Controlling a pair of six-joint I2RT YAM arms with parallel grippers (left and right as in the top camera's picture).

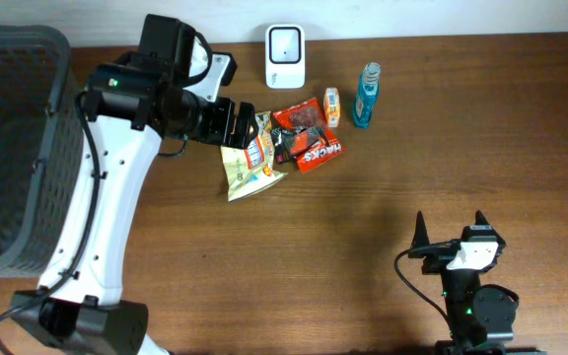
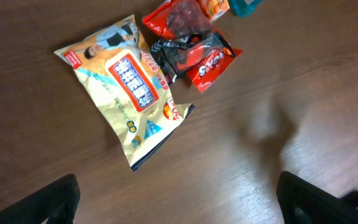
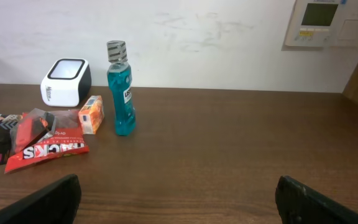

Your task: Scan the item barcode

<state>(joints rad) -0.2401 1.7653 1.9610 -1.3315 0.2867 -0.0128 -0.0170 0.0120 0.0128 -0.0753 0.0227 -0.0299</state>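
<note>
while the left tool point(image 1: 247, 123) is hovering spread open, the yellow snack bag point(image 2: 129, 93) is lying on the desk point(image 2: 272, 112) right under it, touching the red packets point(image 2: 207, 62); the right tool point(image 1: 451, 229) is sitting spread, well apart.

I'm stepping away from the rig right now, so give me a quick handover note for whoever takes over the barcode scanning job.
Left gripper: open, empty, hovering above the yellow snack bag.
Right gripper: open, empty, low at the table's near right, away from the items.
Items: yellow snack bag, red snack packs, orange box and blue bottle sit clustered near the white scanner.
Done: nothing picked up yet.
Left: grasp an item, show its barcode to the scanner.
</note>
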